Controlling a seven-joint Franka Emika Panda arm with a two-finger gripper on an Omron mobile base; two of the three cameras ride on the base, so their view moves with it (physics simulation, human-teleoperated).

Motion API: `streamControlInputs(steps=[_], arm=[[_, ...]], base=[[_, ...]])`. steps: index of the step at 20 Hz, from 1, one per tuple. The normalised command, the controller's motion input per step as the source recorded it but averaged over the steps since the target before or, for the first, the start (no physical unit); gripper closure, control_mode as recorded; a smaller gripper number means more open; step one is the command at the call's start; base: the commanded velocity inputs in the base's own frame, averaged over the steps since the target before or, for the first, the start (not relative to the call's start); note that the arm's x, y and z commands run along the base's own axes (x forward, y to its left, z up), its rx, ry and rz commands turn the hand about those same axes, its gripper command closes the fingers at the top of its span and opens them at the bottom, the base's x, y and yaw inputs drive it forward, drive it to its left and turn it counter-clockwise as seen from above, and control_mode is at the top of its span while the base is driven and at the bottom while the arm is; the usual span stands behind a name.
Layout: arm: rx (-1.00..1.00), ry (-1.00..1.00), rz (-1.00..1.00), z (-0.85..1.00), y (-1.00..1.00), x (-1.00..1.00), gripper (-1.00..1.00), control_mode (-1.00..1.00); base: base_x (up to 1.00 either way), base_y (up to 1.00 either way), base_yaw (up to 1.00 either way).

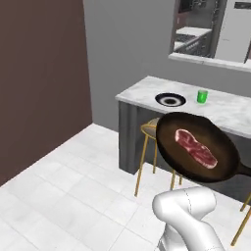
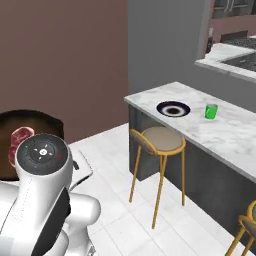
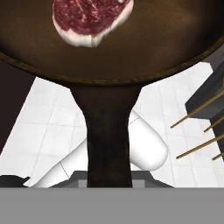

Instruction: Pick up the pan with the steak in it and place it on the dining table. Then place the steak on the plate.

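The pan (image 1: 198,147) is up in the air above the white tiled floor (image 1: 73,191), short of the tabletop (image 1: 225,110), and the steak (image 1: 196,148) lies flat inside it, a little off centre. In the hand view the pan's handle (image 3: 109,140) runs straight down to the bottom edge, so the fingers, drawn close together, are pinching that handle. On the marble tabletop sits the plate (image 1: 170,100) with a green cup (image 1: 202,96) just beside it, and a gold-legged stool (image 2: 159,140) stands under the overhang.
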Motion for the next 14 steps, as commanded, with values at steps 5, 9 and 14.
streamControlInputs(steps=[5, 9, 14], arm=[[0.0, 0.0, 0.0, 0.0, 0.0, 0.0, 1.0, 1.0], [0.0, 0.0, 0.0, 0.0, 0.0, 0.0, 1.0, 1.0], [0.0, 0.0, 0.0, 0.0, 0.0, 0.0, 1.0, 1.0]], base=[[0.0, 0.0, -0.5], [0.0, 0.0, -0.5], [0.0, 0.0, -0.5]])
